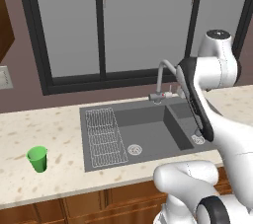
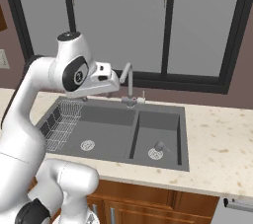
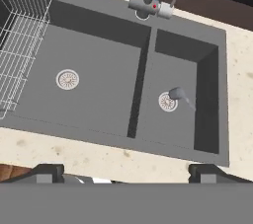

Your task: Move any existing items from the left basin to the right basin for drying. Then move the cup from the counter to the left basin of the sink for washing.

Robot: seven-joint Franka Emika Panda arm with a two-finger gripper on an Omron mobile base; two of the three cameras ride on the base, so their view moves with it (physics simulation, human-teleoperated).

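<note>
1. The arm rises from the base and bends forward over the sink [image 2: 184, 136]. Its hand is held above the front of the sink and looks down into both basins.
2. The gripper [image 3: 126, 171] stands wide, with its two fingertips [image 3: 47, 172] far apart at the bottom of the hand view. Nothing is between them.
3. The hand view looks straight down on the sink: the left basin [image 3: 94, 99] holds the wire rack [image 3: 20, 35] at its left end and a round drain [image 3: 67, 79] on its floor.
4. The small grey knob [image 3: 177, 93] lies in the right basin [image 3: 173, 124], touching the edge of that basin's drain [image 3: 167, 102].
5. The right base view also shows the knob [image 2: 159, 145] in the right basin, just behind the drain.
6. In the left base view the forearm crosses in front of the right basin, so the knob cannot be made out there.
7. The left base view alone takes in the cup [image 1: 37, 159]. It stands upright on the counter [image 1: 44, 129], well to the left of the sink and apart from it.
8. The faucet [image 2: 129, 81] stands behind the sink, at the divide between the two basins.
</note>
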